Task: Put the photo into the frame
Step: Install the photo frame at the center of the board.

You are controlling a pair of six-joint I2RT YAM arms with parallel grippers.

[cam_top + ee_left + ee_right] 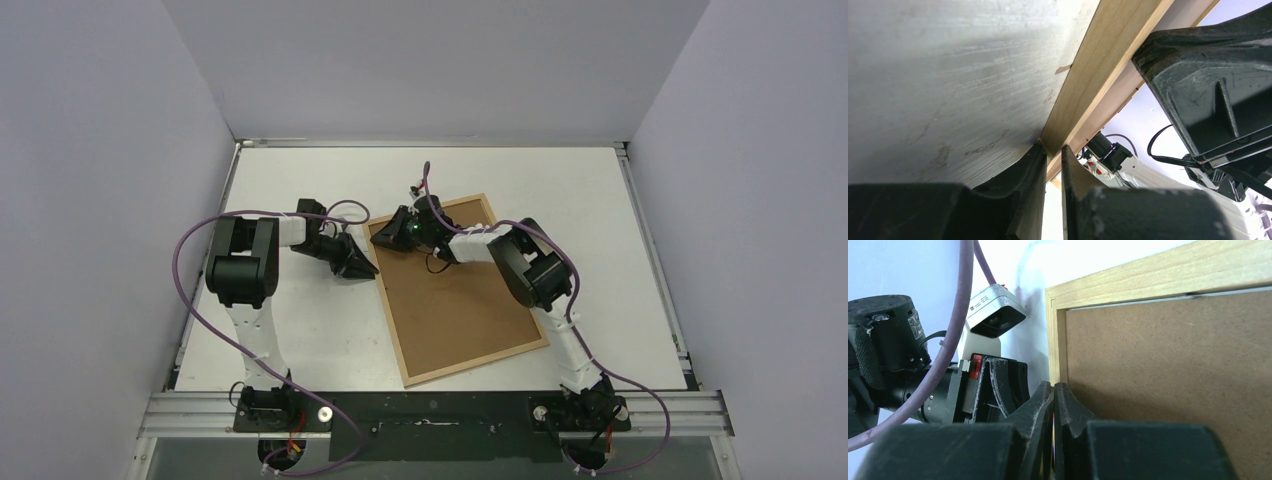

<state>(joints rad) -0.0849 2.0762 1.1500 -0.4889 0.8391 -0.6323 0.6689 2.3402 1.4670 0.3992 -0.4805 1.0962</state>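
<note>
The frame (455,300) lies back up in the middle of the white tabletop (600,220), skewed, its long sides running from about 11 o'clock to 5 o'clock, and its brown board (1168,380) fills the opening. Both arms meet at the frame's 11 o'clock corner. The left claw (368,268) comes in from 9 o'clock and sits at the outer edge of the long left rail (1098,60), just below that corner. In its wrist view the fingers stand narrow, and the light wood slants down from the upper right into the slim gap between the tips, so they appear to pinch the rail. The right claw (1053,387) reaches in from 3 o'clock across the board. Its fingers are pressed tight together, and the tips are on or just above the board, just inside the left rail and a little below the corner joint. The two claws are near each other, one on each side of that rail.
</note>
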